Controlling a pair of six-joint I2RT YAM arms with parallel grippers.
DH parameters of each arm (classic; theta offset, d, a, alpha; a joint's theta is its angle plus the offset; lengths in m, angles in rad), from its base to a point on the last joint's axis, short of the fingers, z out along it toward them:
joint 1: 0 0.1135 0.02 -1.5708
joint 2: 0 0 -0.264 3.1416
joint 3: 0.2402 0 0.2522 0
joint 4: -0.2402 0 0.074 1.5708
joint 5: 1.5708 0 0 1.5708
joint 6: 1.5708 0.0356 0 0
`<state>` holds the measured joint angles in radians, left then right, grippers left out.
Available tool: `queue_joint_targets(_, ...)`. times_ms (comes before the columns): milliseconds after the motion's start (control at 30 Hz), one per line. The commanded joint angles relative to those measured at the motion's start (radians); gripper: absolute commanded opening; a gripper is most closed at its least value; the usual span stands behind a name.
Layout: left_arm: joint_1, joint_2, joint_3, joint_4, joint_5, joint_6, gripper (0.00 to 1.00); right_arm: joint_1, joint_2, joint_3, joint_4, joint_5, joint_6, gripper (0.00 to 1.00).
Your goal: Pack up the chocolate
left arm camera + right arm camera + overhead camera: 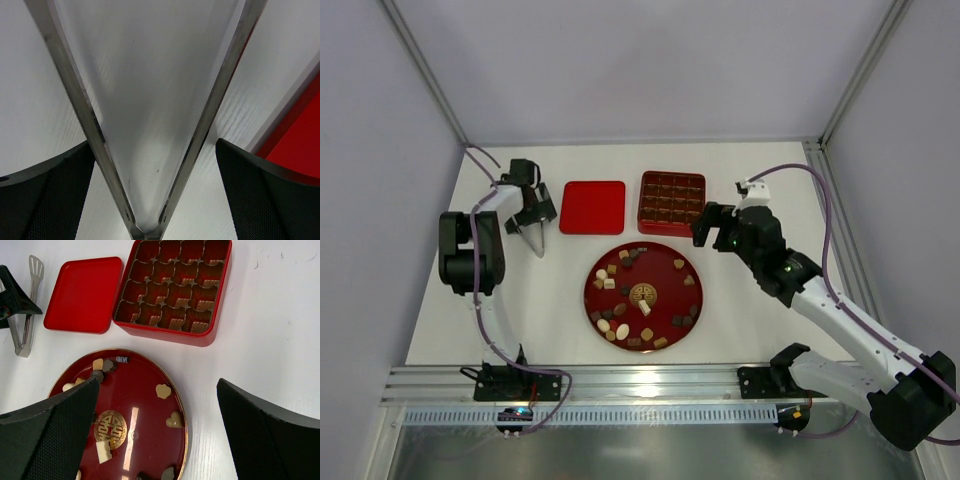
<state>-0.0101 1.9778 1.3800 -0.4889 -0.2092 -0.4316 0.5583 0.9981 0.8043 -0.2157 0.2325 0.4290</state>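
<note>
Many small pieces of chocolate [610,283], dark, tan and cream, lie scattered on the round red plate [660,270] with a gold emblem. Two tan pieces [163,391] sit near the plate's right rim [150,385]. Behind the plate stands the square red box [641,200], its grid of brown paper cups [172,315] bare. My right gripper [710,224] hangs open over the plate's far right edge [157,385], holding nothing. My left gripper [532,220] is open at the far left, its fingers [270,200] on either side of metal tongs [75,105] lying on the table.
A flat red lid [592,207] lies left of the box, also in the right wrist view [82,295]. The tongs [27,320] lie left of the lid. An aluminium rail [650,385] runs along the near edge. White walls enclose the table.
</note>
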Motion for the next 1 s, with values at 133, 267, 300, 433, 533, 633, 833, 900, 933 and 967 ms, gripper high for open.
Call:
queue_joint_targets(133,0.047,0.035,0.024,0.032,-0.019,0.005,0.97,-0.001,-0.006,-0.020,0.015,-0.013,0.028,1.00)
queue_joint_targets(267,0.047,0.036,0.013,0.032,-0.007,0.004,0.93,0.000,-0.004,-0.034,0.025,-0.022,0.039,1.00)
queue_joint_targets(300,0.047,0.035,0.011,0.033,-0.001,0.004,0.92,0.000,-0.003,-0.036,0.029,-0.022,0.040,1.00)
queue_joint_targets(433,0.047,0.039,0.005,0.036,0.004,0.011,0.89,0.000,0.008,-0.036,0.029,-0.030,0.047,0.99)
queue_joint_targets(533,0.048,0.035,-0.001,0.035,0.017,0.010,0.87,0.000,0.010,-0.036,0.022,-0.030,0.048,1.00)
queue_joint_targets(633,0.048,0.023,-0.013,0.029,0.016,-0.007,0.86,0.000,0.010,-0.040,0.027,-0.038,0.056,1.00)
queue_joint_targets(833,0.047,0.015,-0.022,0.012,0.027,-0.002,0.83,0.000,0.002,-0.051,0.027,-0.048,0.060,1.00)
queue_joint_targets(900,0.048,0.015,-0.019,0.001,0.025,0.001,0.83,0.000,-0.003,-0.054,0.024,-0.051,0.059,1.00)
queue_joint_targets(933,0.048,0.016,-0.015,-0.004,0.024,-0.001,0.83,0.000,-0.009,-0.056,0.024,-0.050,0.060,1.00)
queue_joint_targets(967,0.047,0.019,-0.010,-0.011,0.024,-0.002,0.83,0.000,-0.010,-0.057,0.022,-0.051,0.060,1.00)
